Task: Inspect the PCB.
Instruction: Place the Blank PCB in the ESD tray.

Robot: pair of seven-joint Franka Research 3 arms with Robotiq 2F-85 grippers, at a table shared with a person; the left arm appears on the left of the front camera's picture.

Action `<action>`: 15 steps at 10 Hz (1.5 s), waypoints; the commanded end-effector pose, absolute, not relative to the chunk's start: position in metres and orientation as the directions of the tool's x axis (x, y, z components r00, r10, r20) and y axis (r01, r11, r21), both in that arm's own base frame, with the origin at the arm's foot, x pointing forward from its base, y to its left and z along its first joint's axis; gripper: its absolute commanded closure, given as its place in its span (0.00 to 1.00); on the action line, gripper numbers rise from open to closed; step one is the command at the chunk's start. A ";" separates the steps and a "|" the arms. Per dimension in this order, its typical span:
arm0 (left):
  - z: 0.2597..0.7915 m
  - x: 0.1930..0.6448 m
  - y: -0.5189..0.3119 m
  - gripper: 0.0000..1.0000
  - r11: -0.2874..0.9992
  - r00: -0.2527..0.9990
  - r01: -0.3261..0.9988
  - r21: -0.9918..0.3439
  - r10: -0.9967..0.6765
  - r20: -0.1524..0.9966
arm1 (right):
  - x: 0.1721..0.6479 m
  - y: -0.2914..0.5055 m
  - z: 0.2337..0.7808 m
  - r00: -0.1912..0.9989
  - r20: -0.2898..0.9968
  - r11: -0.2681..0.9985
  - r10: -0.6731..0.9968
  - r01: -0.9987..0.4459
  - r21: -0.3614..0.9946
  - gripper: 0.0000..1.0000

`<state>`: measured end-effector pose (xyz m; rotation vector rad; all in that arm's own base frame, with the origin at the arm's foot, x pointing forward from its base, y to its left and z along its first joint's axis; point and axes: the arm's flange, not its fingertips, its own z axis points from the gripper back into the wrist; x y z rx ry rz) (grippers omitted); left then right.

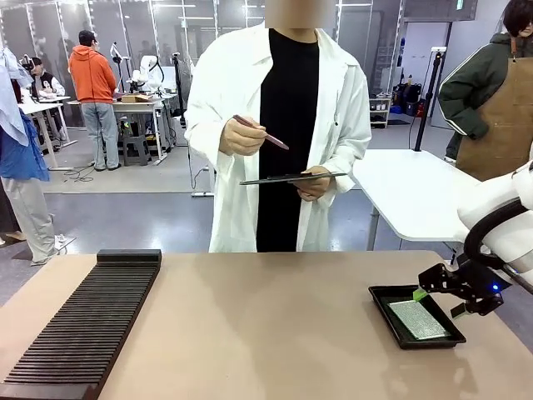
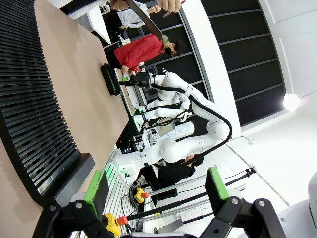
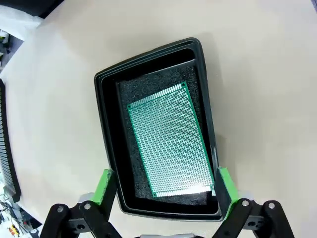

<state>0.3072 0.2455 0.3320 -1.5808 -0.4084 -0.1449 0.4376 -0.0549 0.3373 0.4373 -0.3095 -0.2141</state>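
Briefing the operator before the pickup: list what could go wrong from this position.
1. The thin green perforated circuit board lies flat on dark foam inside the shallow black plastic tray, leaving little edge to grip; the open right hand above it may slip off.
2. The tray walls stand close to the board's long sides, so the green-padded fingers could catch the rim and drag the tray across the tan table.

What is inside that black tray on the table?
The black tray holds a green PCB lying flat on dark foam padding. The board covers most of the foam, so whatever lies beneath it cannot be seen.
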 end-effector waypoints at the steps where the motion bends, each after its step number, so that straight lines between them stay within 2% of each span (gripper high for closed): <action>1: 0.338 0.309 0.245 0.00 0.022 0.930 0.329 -0.944 0.166 0.328 | 0.436 -0.046 0.343 0.928 0.235 0.884 -0.289 0.164 0.437 0.00; 15: 0.338 0.309 0.245 0.00 0.022 0.930 0.329 -0.944 0.166 0.328 | 0.437 -0.055 0.339 0.929 0.246 0.881 -0.277 0.143 0.452 0.00</action>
